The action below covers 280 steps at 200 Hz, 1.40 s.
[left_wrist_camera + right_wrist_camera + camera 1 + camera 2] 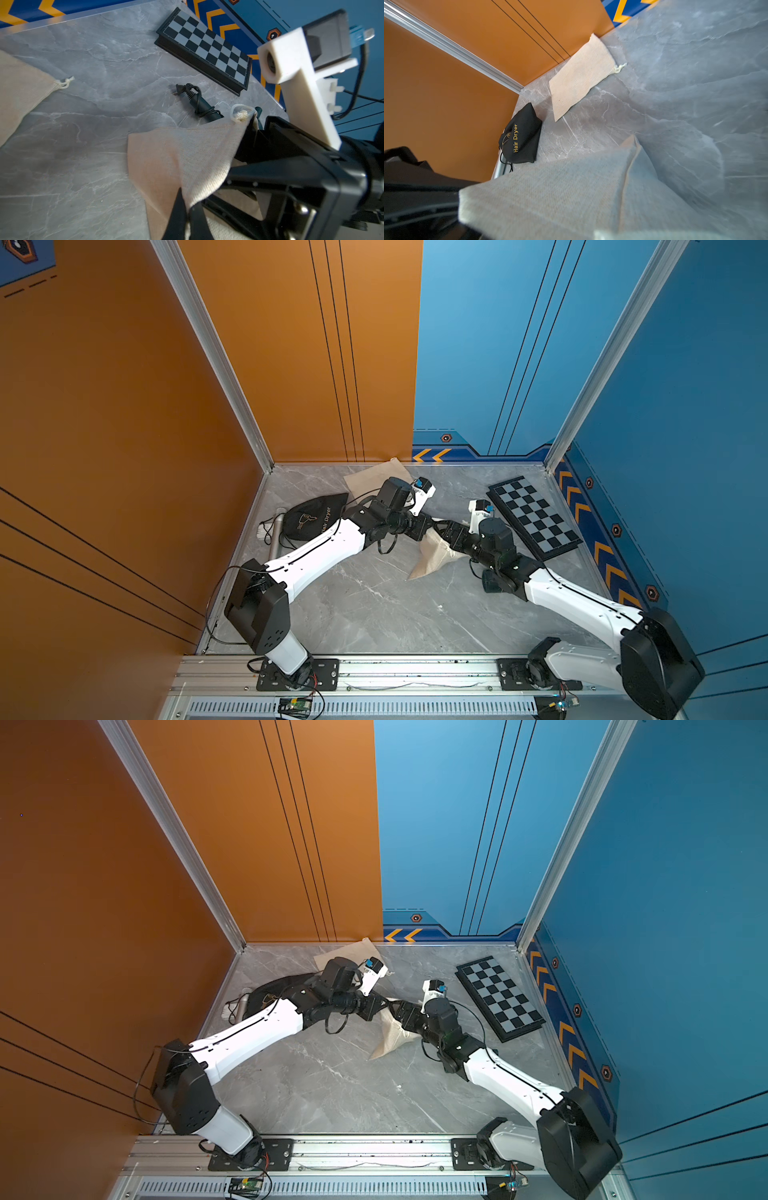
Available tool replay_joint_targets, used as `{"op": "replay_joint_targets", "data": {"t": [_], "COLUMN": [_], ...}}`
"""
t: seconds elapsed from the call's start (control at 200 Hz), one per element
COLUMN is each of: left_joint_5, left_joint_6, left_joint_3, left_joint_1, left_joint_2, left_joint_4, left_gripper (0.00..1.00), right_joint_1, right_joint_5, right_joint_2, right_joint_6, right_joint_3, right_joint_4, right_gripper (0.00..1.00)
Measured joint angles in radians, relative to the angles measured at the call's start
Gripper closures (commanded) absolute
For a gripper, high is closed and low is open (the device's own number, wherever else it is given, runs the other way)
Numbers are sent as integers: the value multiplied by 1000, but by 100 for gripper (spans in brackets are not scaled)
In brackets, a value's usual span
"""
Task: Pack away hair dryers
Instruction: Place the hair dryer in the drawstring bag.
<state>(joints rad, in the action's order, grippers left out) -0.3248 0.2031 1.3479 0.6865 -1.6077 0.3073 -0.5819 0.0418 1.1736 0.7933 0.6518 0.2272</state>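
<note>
Left claw [188,199] pinched shut on beige woven drawstring pouch [187,149]; right claw [241,158] seemingly wide, empty. Blackish-teal plastic hair dryer [202,104] lying just beside pouch mouth: risk of loose cord snagging rim

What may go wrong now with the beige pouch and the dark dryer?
The dark dryer lies beside the beige pouch; lifting may leave it behind or drop it.
The left gripper pinches just a cloth edge, which may slip.
The open right gripper may snag the drawstring.
</note>
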Motion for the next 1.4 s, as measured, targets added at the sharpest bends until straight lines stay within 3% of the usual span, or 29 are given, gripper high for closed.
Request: {"op": "replay_joint_targets", "data": {"t": [0.27, 0.47, 0.696, 0.896, 1.101, 1.166, 1.236, 1.321, 1.401], "left_joint_5": [-35, -3, 68, 93, 97, 97, 101, 108, 116], "left_joint_6": [0, 0, -4, -5, -4, -4, -4, -4, -4], "left_joint_3": [53, 109, 137, 137, 137, 137, 137, 137, 136], "left_joint_1": [9, 14, 29, 29, 23, 18, 13, 8, 6], "left_joint_2": [-19, -17, 14, 32, 41, 45, 48, 50, 50], "left_joint_4": [14, 6, -7, 25, 60, 65, 68, 69, 72], "left_gripper": [100, 100, 100, 100, 100, 100, 100, 100, 100], "right_joint_1": [-30, -33, -19, -8, -16, -21, -30, -39, -41], "right_joint_5": [-113, -160, -135, -64, -14, -15, -15, -14, -11], "right_joint_2": [-66, -61, -28, -6, 0, 11, 30, 56, 80], "right_joint_6": [37, 132, 157, 138, 42, -5, -53, -104, -124], "right_joint_3": [-36, 83, 258, 261, 159, 147, 142, 134, 124], "right_joint_4": [28, -96, -298, -290, -144, -108, -65, -18, 13], "right_gripper": [5, 4, 4, 5, 14, 23, 25, 45, 43]}}
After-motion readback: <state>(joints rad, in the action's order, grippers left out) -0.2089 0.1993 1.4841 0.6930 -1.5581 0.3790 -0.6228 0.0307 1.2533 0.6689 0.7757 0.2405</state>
